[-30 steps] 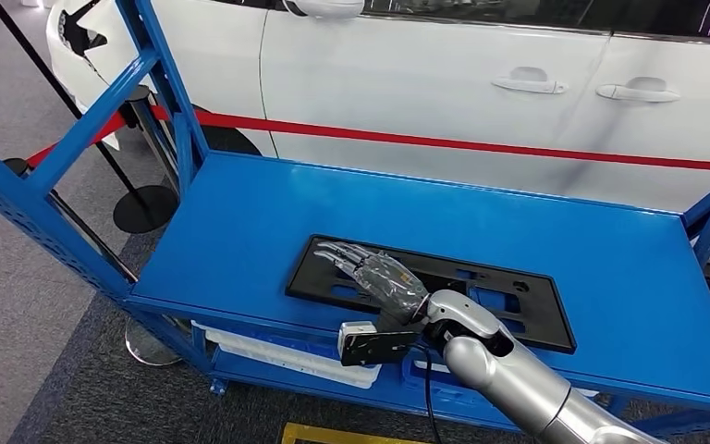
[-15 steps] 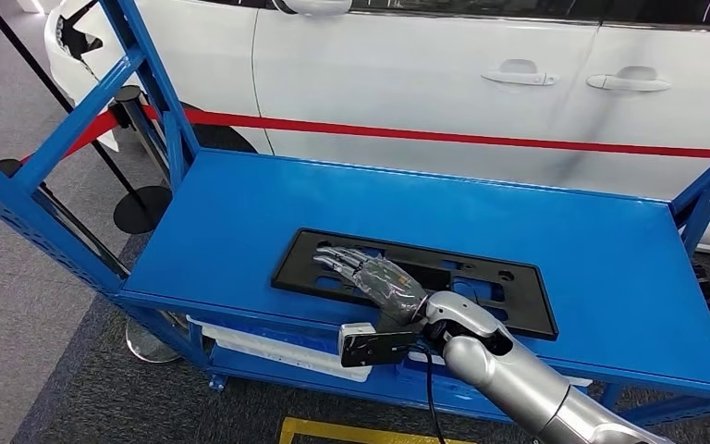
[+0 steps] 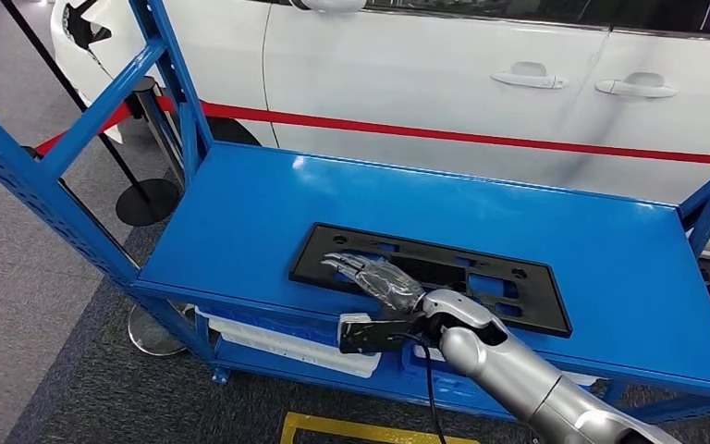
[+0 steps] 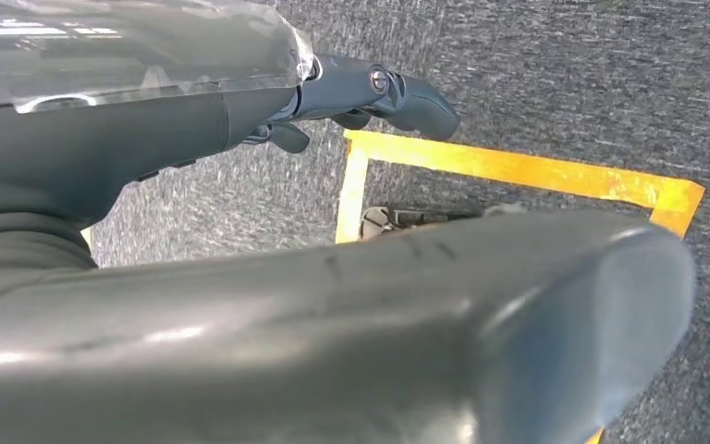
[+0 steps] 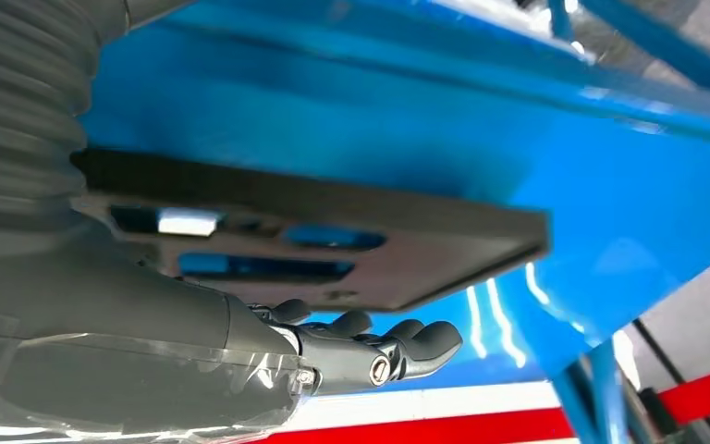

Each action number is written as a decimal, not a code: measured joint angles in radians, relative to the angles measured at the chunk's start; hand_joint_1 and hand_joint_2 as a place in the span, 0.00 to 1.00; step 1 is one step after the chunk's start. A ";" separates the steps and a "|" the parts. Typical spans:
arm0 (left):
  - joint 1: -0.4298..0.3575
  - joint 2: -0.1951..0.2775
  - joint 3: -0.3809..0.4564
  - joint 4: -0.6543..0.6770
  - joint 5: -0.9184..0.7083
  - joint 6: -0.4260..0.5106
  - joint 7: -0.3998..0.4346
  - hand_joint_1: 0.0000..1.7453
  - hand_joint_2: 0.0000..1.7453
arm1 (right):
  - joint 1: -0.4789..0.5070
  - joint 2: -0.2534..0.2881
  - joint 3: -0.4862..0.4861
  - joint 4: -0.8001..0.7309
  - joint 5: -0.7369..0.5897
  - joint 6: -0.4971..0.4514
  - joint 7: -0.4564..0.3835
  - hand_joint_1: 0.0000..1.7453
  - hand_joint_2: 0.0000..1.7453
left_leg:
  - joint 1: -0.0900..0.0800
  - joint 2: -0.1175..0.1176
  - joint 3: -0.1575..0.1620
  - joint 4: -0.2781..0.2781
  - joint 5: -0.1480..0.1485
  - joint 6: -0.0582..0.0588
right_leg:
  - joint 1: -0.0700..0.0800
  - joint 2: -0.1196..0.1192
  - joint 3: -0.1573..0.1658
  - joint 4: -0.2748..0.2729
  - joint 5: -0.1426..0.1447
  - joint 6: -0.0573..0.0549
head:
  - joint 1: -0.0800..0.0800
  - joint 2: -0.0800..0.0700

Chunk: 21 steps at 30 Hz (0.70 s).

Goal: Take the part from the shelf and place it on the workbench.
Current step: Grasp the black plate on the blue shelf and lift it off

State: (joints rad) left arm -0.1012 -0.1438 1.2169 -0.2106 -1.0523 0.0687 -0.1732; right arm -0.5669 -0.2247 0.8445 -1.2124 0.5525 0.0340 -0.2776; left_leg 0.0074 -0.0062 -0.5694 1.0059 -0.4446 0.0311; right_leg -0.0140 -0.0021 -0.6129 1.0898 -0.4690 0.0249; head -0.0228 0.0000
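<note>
Head view – shelf: I see a blue metal shelf (image 3: 240, 222) with a flat top deck and slanted blue uprights at both ends.
Head view – part: a flat black plate (image 3: 481, 264) with rectangular cut-outs and small holes lies on the deck, nearer the front edge, right of centre.
Head view – right hand: my right hand (image 3: 379, 280) reaches in from below, palm down, fingers stretched forward over the left end of the plate. It looks to be resting on or just above the plate; I cannot tell if it touches. Nothing is gripped.
Head view – surroundings: a white car (image 3: 444, 83) behind a red barrier belt stands behind the shelf; a black post base (image 3: 148, 201) sits on the grey carpet at left; a yellow floor marking (image 3: 351, 433) shows at the bottom edge.

Left wrist view – left hand: my left hand (image 4: 370, 92) hangs over grey carpet, dark fingers extended with nothing in them.
Left wrist view – floor: yellow tape (image 4: 518, 171) forms a corner on the carpet.

Right wrist view – right hand: dark fingers (image 5: 397, 344) lie loosely extended, slightly bent, holding nothing.
Right wrist view – part: the black plate (image 5: 407, 245) lies flat on the blue deck (image 5: 564, 166), just beside the fingers; contact unclear.
</note>
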 joint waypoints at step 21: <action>0.008 0.001 0.000 0.000 -0.004 -0.005 -0.001 0.00 0.00 | -0.025 0.022 0.014 0.070 -0.029 -0.011 -0.013 0.00 1.00 | 0.000 0.000 -0.007 0.002 0.002 -0.006 | 0.007 0.002 0.017 -0.063 0.013 -0.008 | 0.000 0.000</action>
State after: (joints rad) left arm -0.0937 -0.1431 1.2168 -0.2106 -1.0566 0.0635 -0.1738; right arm -0.5921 -0.2027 0.8589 -1.1425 0.5235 0.0225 -0.2906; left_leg 0.0072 -0.0057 -0.5764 1.0082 -0.4429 0.0251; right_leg -0.0068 0.0004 -0.5956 1.0267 -0.4557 0.0171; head -0.0227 0.0000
